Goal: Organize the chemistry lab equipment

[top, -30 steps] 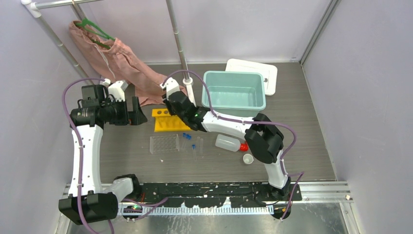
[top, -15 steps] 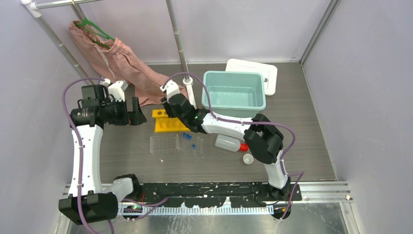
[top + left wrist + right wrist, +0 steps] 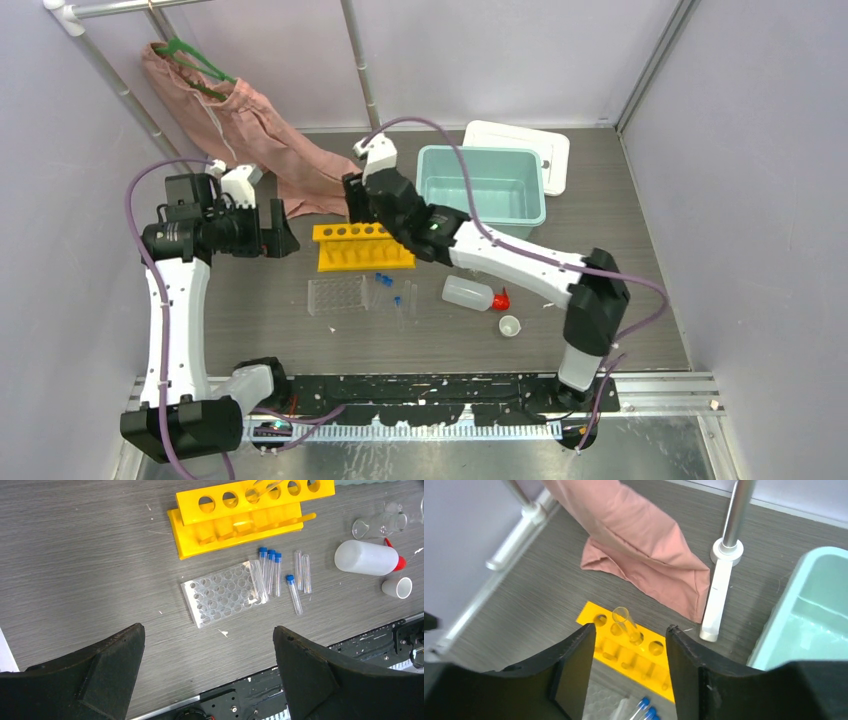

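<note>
right arm (image 3: pixel 510 262) raised off yellow tube rack (image 3: pixel 350 255) | clear tube (image 3: pixel 625 624) slotted

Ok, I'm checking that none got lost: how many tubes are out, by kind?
Blue-capped tubes lying on the table: 4
Uncapped clear tubes lying beside them: 2
Clear tube leaning in the yellow rack: 1
Total: 7
</note>
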Tool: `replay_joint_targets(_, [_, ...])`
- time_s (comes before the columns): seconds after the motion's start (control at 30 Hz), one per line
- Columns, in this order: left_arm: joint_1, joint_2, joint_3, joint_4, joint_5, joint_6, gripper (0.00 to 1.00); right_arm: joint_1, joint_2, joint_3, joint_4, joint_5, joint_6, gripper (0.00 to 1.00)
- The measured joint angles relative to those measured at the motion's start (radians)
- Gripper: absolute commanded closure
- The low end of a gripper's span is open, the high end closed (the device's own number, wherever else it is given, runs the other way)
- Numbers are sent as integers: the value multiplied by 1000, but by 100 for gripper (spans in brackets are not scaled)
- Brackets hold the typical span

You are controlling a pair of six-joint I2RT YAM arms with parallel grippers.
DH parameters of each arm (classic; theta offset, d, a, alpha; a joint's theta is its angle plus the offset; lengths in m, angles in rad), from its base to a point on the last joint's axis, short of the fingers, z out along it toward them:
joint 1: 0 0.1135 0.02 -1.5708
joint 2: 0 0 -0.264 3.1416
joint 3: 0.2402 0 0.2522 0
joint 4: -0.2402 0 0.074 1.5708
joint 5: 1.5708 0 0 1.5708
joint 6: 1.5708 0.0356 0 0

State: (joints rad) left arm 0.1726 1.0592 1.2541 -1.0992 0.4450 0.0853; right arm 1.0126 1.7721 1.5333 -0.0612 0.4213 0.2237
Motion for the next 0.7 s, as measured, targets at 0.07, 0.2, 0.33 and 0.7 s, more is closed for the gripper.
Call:
replay_joint_targets(0.07, [0, -4, 8, -1, 0, 2, 0, 2, -53, 40, -95, 11, 70, 50])
replay_joint_targets(0.2, [0, -17, 15, -3, 1, 2, 0, 5, -133, 77, -282, 18, 218, 60])
replay_joint_targets(0.33, [0, -19, 18, -6, 1, 2, 0, 9, -164, 22, -444, -3, 369, 65])
replay_joint_targets(0.7, [0, -19, 19, -20, 2, 6, 0, 13, -113, -276, -573, -68, 609, 71])
